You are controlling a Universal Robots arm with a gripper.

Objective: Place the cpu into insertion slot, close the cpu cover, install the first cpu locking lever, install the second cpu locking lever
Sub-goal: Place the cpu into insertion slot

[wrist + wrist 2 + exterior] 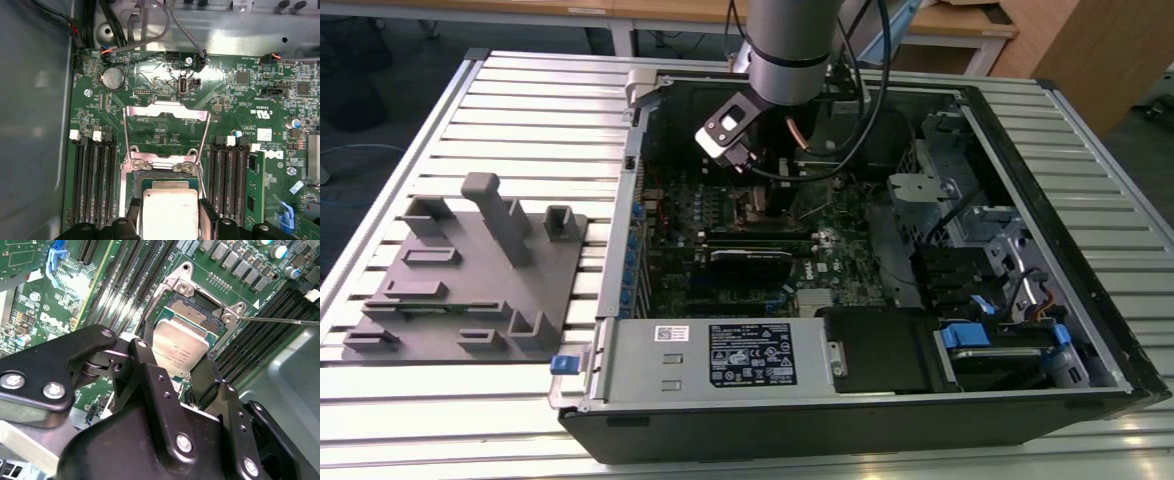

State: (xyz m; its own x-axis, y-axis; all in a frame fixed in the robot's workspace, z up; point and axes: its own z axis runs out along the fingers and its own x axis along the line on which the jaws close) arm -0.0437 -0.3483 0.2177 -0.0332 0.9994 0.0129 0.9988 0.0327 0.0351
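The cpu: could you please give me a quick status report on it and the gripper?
Gripper shut on cpu, over insertion slot; seating unclear. Hinged cpu cover open, clear of the slot. Nothing seen in the way.

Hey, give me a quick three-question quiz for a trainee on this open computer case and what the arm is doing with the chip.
1. True or false: the thin square silver metal cpu cover is closed over the small silver-rimmed insertion slot.
2. What is the black gripper shut on? A) a long black memory card B) the flat square silver-tan cpu C) nothing
3. Fill in: the motherboard around the slot is coloured ____.
Key: 1 false, the cover stands open; 2 B; 3 green.
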